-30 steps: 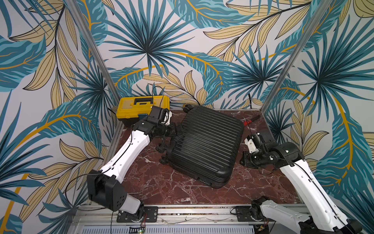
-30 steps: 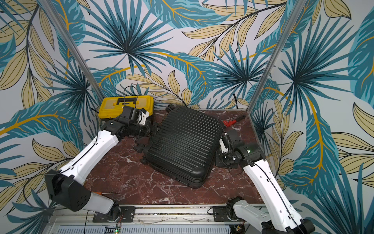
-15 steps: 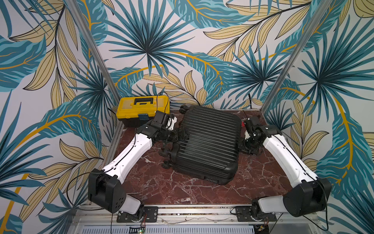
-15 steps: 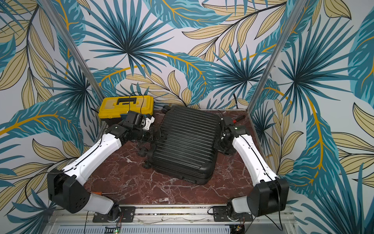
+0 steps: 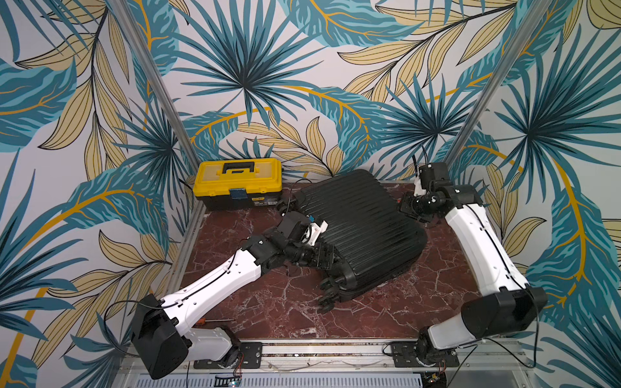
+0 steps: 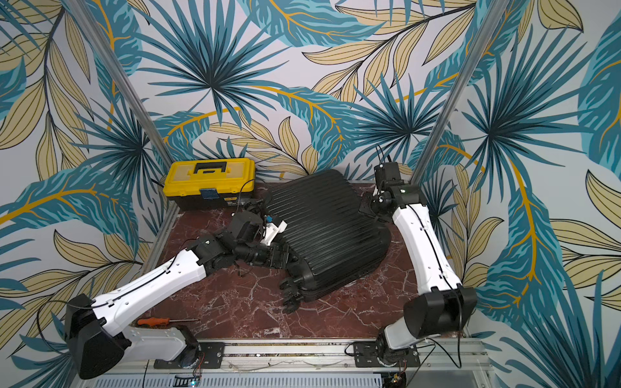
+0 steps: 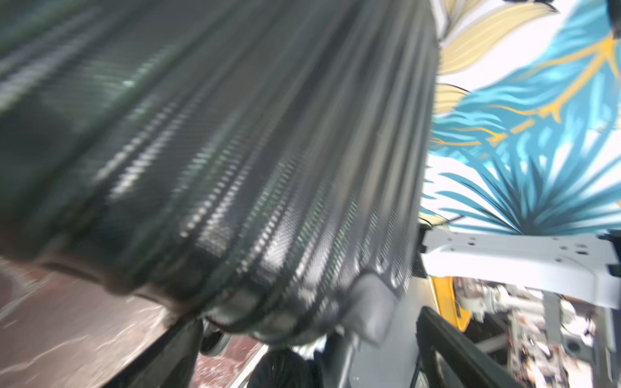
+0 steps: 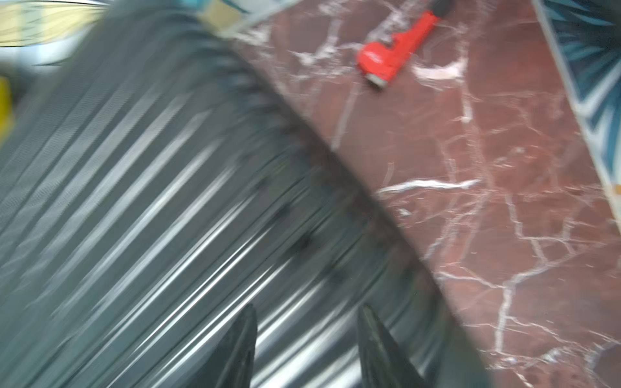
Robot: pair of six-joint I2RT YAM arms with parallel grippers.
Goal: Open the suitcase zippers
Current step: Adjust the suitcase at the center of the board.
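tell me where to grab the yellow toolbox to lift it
Probably by the black handle centred on top of the toolbox, coming straight down from above. The box stands upright and closed, the handle lies flat along its top, and the body looks too wide to pinch.

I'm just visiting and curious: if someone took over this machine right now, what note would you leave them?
Left gripper: jaws wide, against the wheeled end of the large black ribbed hard-shell suitcase; no grip visible.
Right gripper: open, above the suitcase's ribbed face.
Suitcase lies flat, shut, on the red marble table, near the yellow-lidded black toolbox.
Done: no unzipped gap visible; zippers too small to make out.
Left: find the pulls, unzip.
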